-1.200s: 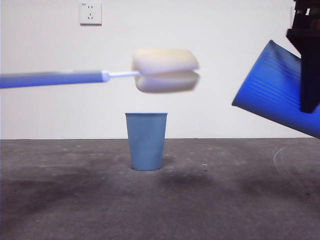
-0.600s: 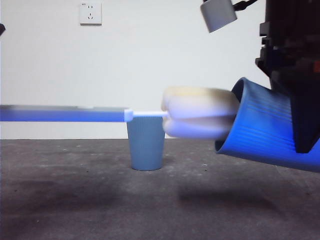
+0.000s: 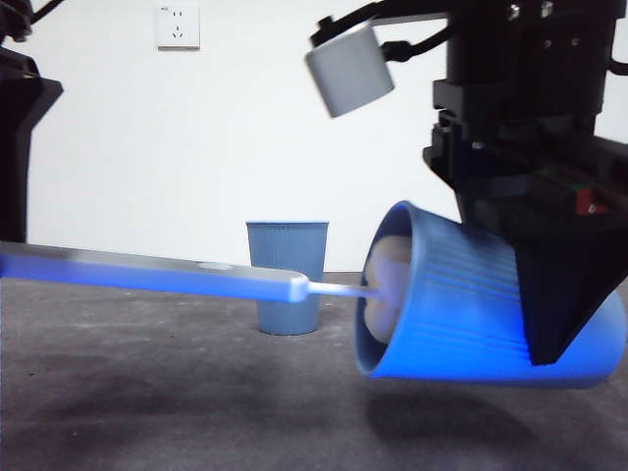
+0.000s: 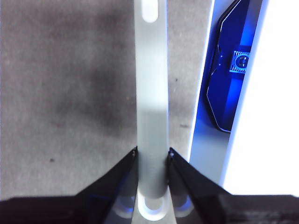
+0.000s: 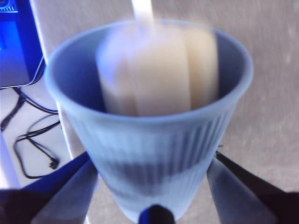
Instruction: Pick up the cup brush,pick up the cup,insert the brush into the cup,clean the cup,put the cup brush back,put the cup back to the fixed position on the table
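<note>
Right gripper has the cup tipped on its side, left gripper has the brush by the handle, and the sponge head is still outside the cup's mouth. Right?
Not quite. The sponge head is already inside the cup, as the right wrist view shows. The right gripper does hold the cup tipped, and the left gripper the cup brush by its handle.

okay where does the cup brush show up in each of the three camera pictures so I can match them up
Front view: the cup brush lies nearly level from the left edge, its sponge head inside the tilted cup held by the right gripper.
Left wrist view: only its grey handle, clamped in the left gripper.
Right wrist view: its cream sponge head fills the cup's mouth.
Shared landmark: the dark grey table.
</note>
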Controlling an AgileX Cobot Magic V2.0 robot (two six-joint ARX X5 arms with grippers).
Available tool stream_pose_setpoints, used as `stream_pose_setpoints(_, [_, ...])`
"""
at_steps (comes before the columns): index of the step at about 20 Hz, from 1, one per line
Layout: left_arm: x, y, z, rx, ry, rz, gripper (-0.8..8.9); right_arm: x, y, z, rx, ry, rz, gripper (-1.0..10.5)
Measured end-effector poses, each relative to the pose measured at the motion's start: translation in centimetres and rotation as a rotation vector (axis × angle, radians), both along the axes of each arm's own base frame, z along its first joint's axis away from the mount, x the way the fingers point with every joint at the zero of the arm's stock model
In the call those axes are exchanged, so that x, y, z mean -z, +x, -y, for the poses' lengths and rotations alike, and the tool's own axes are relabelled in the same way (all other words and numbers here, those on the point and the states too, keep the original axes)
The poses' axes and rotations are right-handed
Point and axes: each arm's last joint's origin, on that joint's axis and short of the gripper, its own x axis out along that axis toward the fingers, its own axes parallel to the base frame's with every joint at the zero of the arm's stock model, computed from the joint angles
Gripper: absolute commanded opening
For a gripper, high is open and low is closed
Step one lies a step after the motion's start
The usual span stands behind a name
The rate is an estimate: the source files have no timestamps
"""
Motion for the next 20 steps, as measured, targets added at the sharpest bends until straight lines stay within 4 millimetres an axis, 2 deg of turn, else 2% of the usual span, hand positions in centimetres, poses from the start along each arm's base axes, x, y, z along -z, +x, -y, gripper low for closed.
stream_pose_setpoints(4, [0.3,0.4,0.7,0.014,-0.028,0.000,-0.08,-0.1,-0.7,-1.2,-0.036,0.032,0.025,-0.1])
stream_pose_setpoints(12, [1.6,1.1,2.0,0.018,-0.019,-0.031,-0.08,-0.1,-0.7,-1.1,-0.026,0.011,0.033,-0.1])
stream_pose_setpoints(16, [1.3,0.5,1.0,-0.016,0.047,-0.024,-0.08,-0.1,-0.8,-1.3,-0.022,0.035,0.040,-0.1])
stream_pose_setpoints(20, [-0.2,-0.5,-0.9,-0.052,0.041,0.004,-0.08,-0.2,-0.7,-1.4,-0.017,0.041,0.045,-0.1])
